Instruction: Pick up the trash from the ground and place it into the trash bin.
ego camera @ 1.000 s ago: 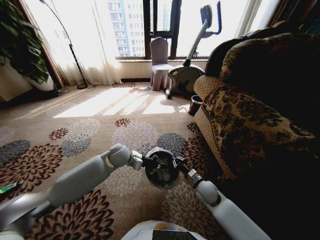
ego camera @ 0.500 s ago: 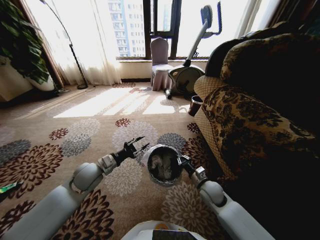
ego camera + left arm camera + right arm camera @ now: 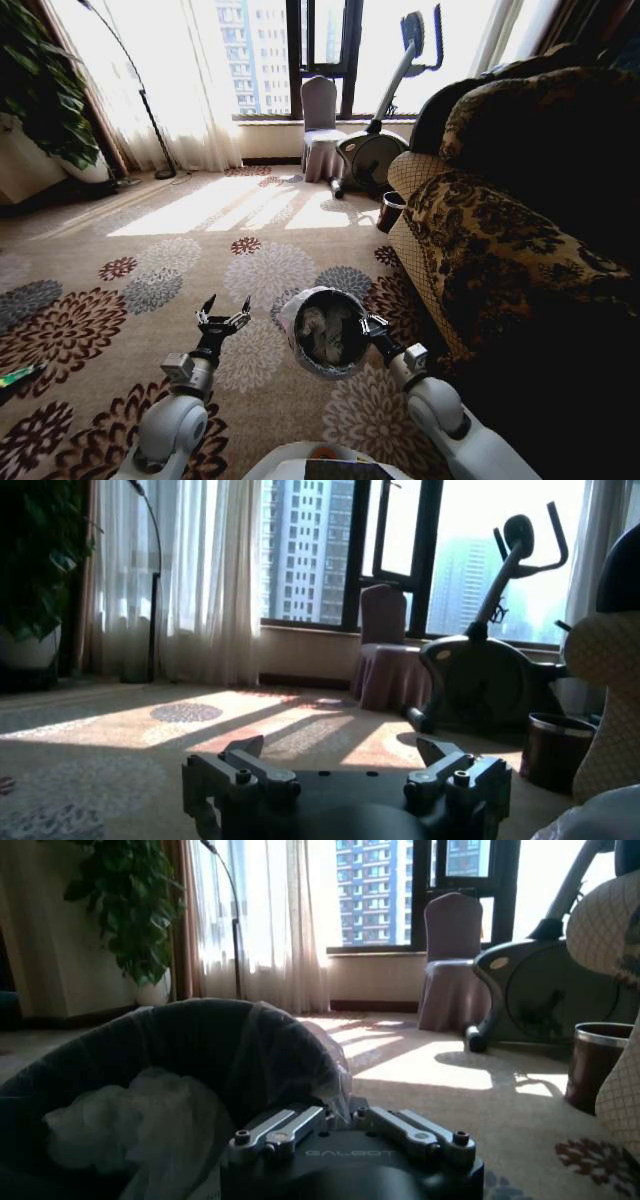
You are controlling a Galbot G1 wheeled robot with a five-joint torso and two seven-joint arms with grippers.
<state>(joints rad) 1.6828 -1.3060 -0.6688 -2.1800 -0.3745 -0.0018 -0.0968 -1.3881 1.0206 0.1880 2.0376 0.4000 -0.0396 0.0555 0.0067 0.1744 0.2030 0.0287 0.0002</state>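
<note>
The trash bin point(image 3: 325, 332) hangs above the floral carpet point(image 3: 120, 280), held up by the right claw point(image 3: 366, 325), which pinches its rim and the whitish liner bag point(image 3: 330, 1057) on the side nearest the robot. The bin tilts so its mouth faces up toward the head camera, which looks like a way to keep the opening reachable for the other arm. Inside, in the right wrist view, sits a crumpled white plastic bag point(image 3: 130, 1121), so at least 1 piece of trash appears to be in already. The left claw point(image 3: 222, 318) hovers just beside the bin, well off the carpet, its 2 fingers point(image 3: 245, 754) spread wide with nothing between them. A green piece point(image 3: 18, 376) lies on the carpet at the far left. To the right stands a patterned sofa point(image 3: 500, 230)
</note>
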